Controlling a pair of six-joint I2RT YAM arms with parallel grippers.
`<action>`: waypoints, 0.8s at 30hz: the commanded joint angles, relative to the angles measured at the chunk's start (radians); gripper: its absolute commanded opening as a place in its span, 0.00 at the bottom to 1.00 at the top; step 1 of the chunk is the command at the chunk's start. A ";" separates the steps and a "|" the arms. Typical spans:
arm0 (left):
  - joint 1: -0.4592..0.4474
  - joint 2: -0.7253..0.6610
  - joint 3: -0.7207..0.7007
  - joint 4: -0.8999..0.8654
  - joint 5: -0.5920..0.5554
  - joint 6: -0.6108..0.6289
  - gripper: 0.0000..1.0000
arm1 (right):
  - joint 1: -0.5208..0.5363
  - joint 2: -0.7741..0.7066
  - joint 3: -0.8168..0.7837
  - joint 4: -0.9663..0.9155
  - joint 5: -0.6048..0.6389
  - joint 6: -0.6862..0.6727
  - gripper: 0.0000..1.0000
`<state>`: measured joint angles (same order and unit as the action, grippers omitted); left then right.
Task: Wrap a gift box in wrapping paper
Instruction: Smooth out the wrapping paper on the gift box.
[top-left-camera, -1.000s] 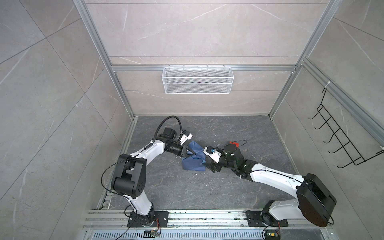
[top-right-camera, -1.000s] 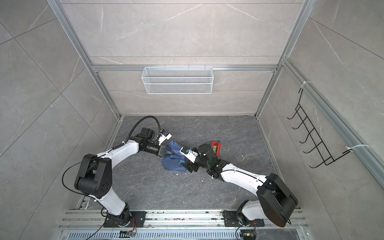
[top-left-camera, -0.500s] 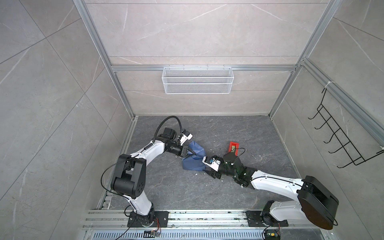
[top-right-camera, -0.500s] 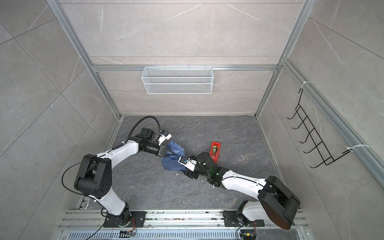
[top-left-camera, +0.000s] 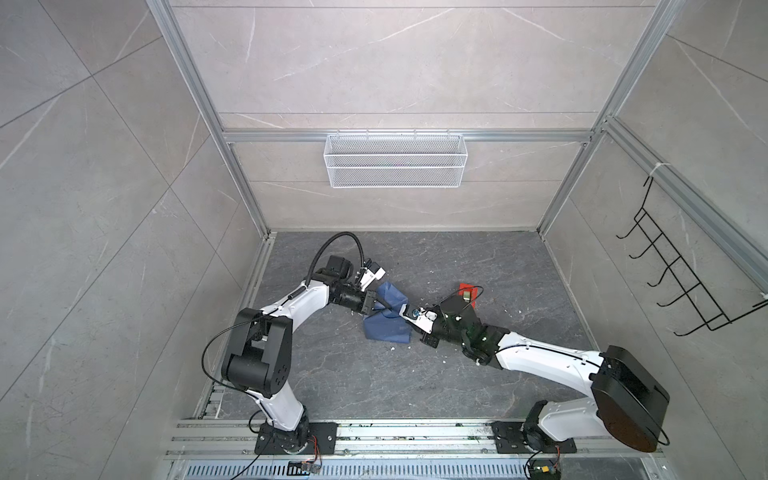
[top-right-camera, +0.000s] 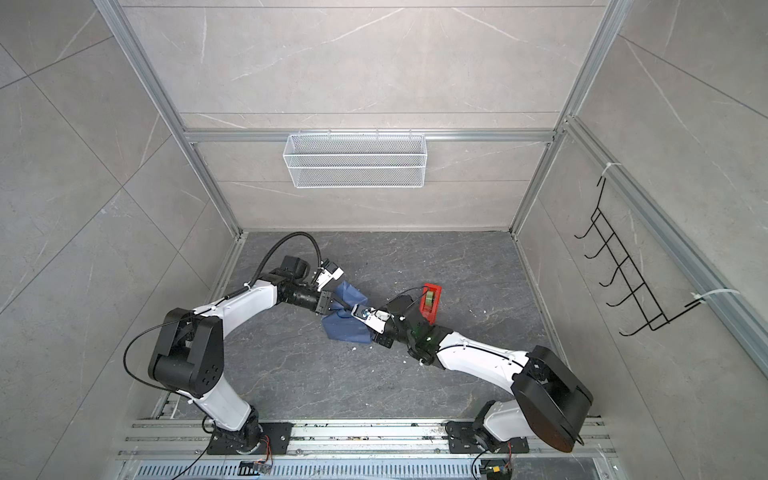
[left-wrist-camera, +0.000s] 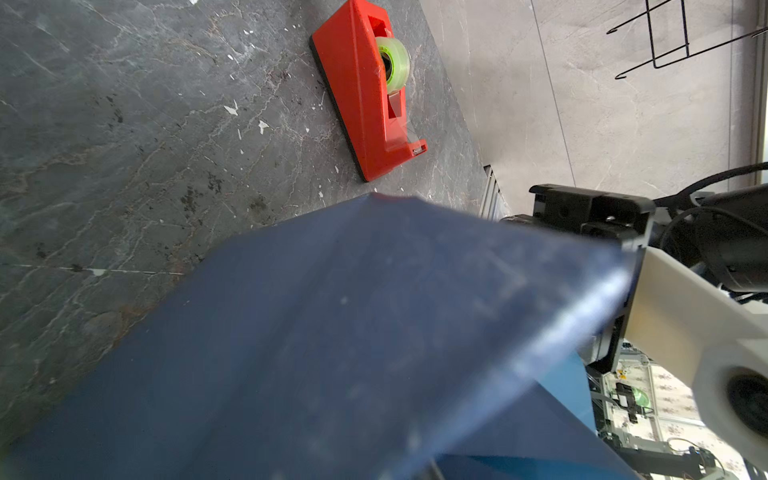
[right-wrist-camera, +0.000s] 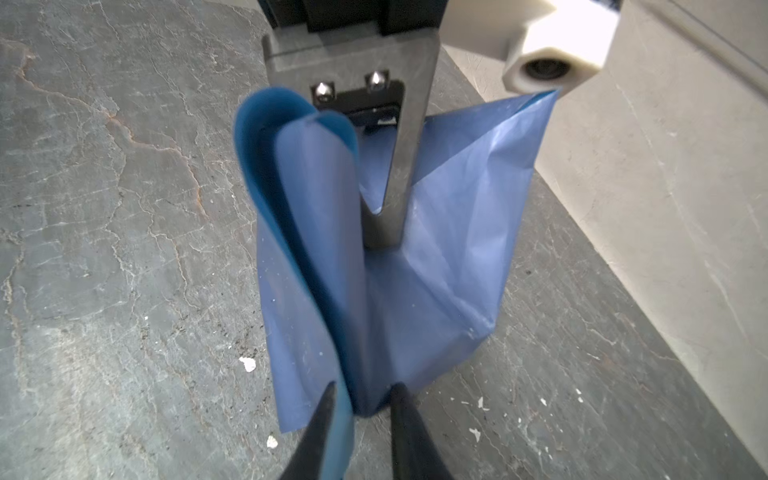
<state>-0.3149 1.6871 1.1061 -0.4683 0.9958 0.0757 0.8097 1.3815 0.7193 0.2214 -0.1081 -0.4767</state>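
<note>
The wrapping paper (top-left-camera: 385, 322) (top-right-camera: 344, 324) stands bunched on the dark table, light blue inside its folds (right-wrist-camera: 436, 257). No face of the gift box shows; it is hidden. My left gripper (top-left-camera: 383, 309) (top-right-camera: 344, 309) is shut on a raised edge of the paper, and one grey finger (right-wrist-camera: 392, 187) pins it. In the left wrist view blurred paper (left-wrist-camera: 332, 353) covers those jaws. My right gripper (right-wrist-camera: 363, 397) (top-left-camera: 411, 330) sits at the paper's right edge. Its black fingertips (right-wrist-camera: 399, 399) stand a little apart, with a fold's corner between them.
A red tape dispenser (top-left-camera: 466, 289) (top-right-camera: 431, 305) (left-wrist-camera: 365, 95) stands just behind my right wrist. A white wire basket (top-left-camera: 395, 166) hangs on the back wall and a black hook rack (top-left-camera: 681, 286) on the right wall. Small white scraps (right-wrist-camera: 248, 364) lie around the paper.
My right gripper's jaws have narrowed from wide to a small gap. Its wrist dipped toward the front, then came back to the paper's right edge. The left arm has not moved.
</note>
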 joint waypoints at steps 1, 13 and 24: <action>-0.008 0.010 -0.001 -0.062 -0.060 0.022 0.00 | 0.006 -0.034 0.045 -0.062 0.000 -0.008 0.27; -0.015 0.009 -0.030 -0.031 -0.060 0.023 0.00 | 0.005 -0.030 0.116 -0.173 -0.018 -0.080 0.00; -0.017 0.011 -0.004 -0.071 -0.069 0.041 0.00 | 0.004 -0.048 0.152 -0.218 0.005 -0.110 0.00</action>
<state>-0.3222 1.6871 1.1046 -0.4698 0.9958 0.0822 0.8116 1.3621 0.8284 0.0158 -0.1188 -0.5674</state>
